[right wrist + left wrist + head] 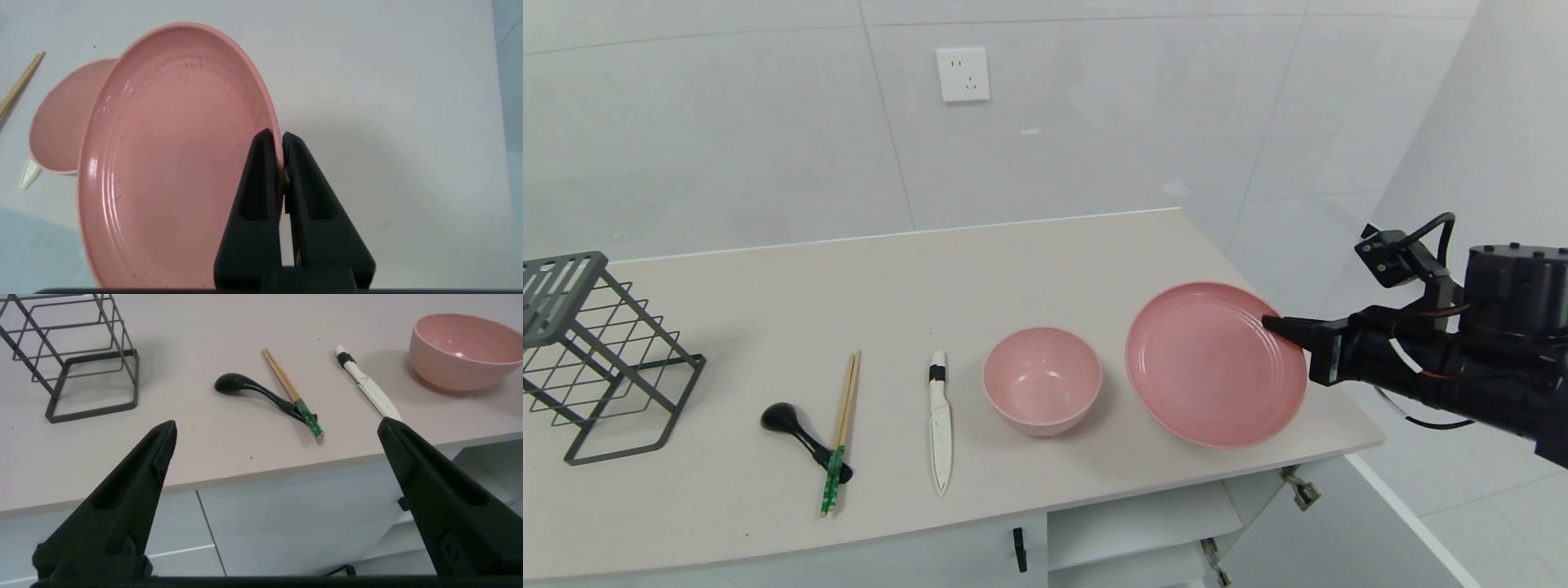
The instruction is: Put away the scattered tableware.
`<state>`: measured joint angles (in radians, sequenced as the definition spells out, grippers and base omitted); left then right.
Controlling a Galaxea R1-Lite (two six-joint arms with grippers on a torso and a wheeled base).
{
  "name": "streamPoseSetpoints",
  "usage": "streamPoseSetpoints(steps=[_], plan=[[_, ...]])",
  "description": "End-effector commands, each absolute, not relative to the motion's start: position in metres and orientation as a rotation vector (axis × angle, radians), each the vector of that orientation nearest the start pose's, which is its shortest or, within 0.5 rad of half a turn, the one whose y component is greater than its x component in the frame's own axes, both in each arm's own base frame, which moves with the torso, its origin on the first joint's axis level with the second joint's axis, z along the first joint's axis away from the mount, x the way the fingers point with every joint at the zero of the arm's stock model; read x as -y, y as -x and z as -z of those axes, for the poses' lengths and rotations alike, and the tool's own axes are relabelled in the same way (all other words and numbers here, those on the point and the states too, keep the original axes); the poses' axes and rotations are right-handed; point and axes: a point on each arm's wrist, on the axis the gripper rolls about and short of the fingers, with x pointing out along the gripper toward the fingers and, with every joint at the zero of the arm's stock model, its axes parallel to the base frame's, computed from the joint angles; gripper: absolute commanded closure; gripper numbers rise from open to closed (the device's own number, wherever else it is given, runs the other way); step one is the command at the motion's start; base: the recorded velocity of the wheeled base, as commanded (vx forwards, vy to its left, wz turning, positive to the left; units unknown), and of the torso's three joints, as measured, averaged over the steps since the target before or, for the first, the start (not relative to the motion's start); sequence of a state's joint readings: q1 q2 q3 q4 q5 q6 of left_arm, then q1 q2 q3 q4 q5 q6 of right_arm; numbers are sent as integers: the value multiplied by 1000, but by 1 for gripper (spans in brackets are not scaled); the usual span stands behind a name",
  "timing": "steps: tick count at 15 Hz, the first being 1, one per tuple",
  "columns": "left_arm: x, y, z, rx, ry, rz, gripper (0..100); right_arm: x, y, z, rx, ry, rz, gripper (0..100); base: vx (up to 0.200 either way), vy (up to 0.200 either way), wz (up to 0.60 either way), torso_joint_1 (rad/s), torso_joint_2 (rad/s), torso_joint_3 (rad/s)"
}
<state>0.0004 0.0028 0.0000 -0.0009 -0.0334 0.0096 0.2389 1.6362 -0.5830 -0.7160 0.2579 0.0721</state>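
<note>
Now my right pincer (279, 143) pinches the pink plate (172, 155) at its 3 o'clock rim, holding it tilted off the counter (1094, 269), ready to lift, I reckon; my left pincer (276, 425) hangs wide open.

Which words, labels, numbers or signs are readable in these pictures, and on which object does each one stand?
No text can be read.
chopsticks: green patterned ends, too small to tell if any characters are there.
knife: speckles and a black band, no print visible.
wall socket: slots only, no lettering visible.
plate and bowl: plain pink, no marks.
</note>
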Motion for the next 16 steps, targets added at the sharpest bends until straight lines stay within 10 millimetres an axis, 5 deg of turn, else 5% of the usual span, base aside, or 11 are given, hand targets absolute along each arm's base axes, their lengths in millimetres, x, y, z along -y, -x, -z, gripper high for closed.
streamPoseSetpoints(steps=[1,5,7,11,16], plan=[[1,23,-76,2,-12,31,0,-67,-250,-156,-340,-73,-481,100,0,0,0,0,0,0],[1,23,-78,25,-13,31,0,-63,-234,-165,-275,-71,-483,100,0,0,0,0,0,0],[1,27,-105,291,-10,33,0,-56,-221,-162,-181,-71,-475,100,0,0,0,0,0,0],[2,27,-107,248,-3,89,0,-53,-217,-159,-131,-71,-471,100,0,0,0,0,0,0],[4,21,-162,174,-10,300,0,-53,-217,-168,-29,-80,-478,100,0,0,0,0,0,0]])
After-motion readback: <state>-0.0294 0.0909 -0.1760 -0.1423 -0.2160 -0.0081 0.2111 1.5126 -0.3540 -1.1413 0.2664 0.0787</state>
